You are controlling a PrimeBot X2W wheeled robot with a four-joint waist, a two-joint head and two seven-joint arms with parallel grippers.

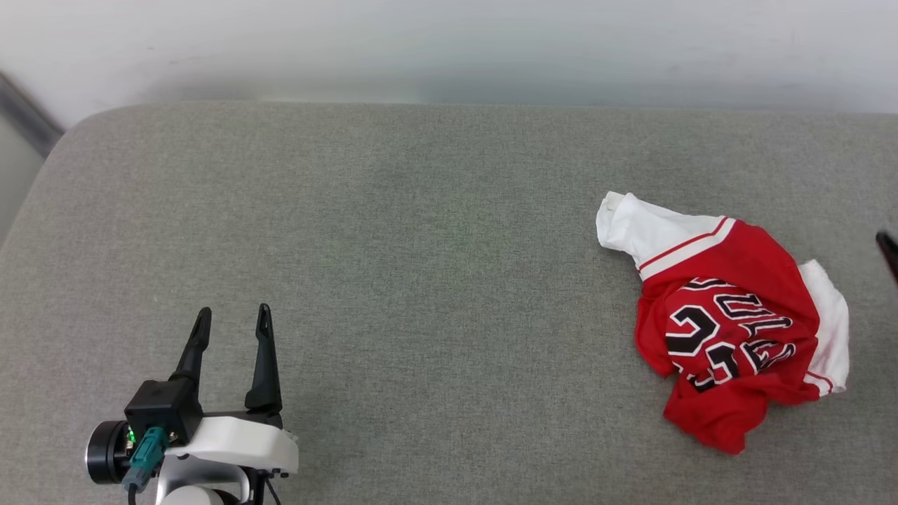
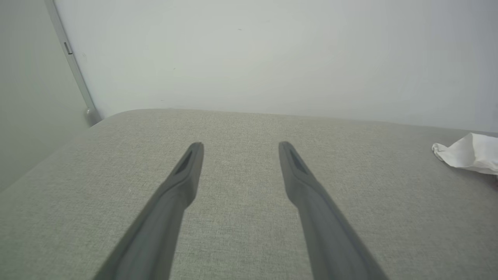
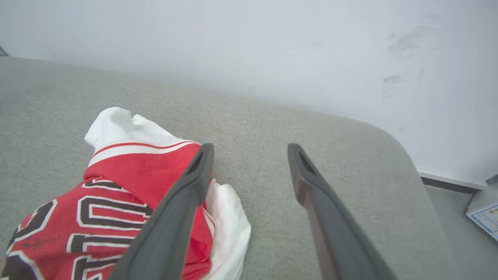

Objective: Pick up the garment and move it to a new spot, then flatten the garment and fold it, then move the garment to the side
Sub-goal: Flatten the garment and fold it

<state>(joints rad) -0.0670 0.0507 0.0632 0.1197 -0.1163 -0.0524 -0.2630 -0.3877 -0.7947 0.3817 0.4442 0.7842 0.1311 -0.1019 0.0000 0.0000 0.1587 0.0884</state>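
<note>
the garment (image 1: 729,319) lies crumpled in a heap at the right of the grey fabric-covered worktop (image 1: 421,245). one white sleeve pokes out on the heap's far left, and more white cloth shows on its right side. the right end effector (image 3: 252,147) is just right of the heap, fingers spread with nothing between them, one finger crossing the white edge in its wrist view. the left end effector (image 1: 233,312) sits at the near left, well apart from the cloth, also spread and empty. the jersey looks light, soft and limp, so it would likely sag and bunch when lifted. the best hold is probably a raised fold or the striped sleeve hem, which would help it open out flat.
</note>
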